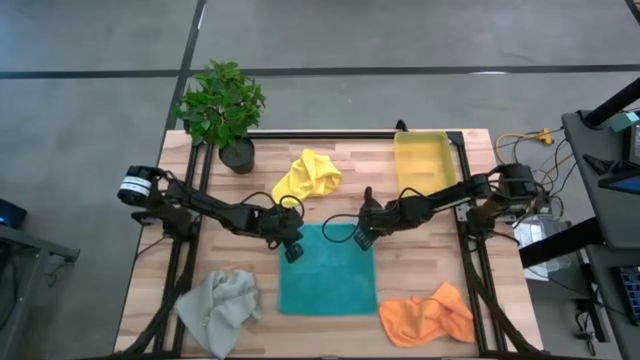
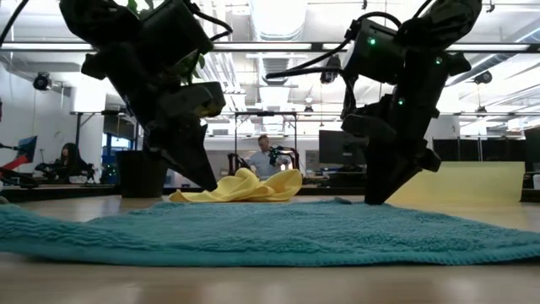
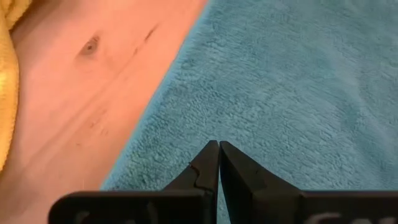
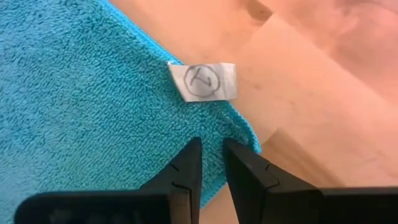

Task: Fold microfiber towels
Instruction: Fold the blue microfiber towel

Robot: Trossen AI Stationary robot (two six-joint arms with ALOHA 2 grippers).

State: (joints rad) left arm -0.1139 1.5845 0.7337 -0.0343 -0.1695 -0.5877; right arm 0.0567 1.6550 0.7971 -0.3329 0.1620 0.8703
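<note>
Though unseen overhead, teal towel (image 4: 93, 112) bears tag (image 4: 203, 81) (right wrist).

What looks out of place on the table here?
Little: the teal towel lies flat, while the yellow, grey and orange towels lie crumpled. Nothing looks spilled or damaged.

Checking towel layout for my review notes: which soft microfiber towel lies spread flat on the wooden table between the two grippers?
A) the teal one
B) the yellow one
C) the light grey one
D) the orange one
A: the teal microfiber towel lies spread out flat, with the left gripper and right gripper at its far corners.
</note>
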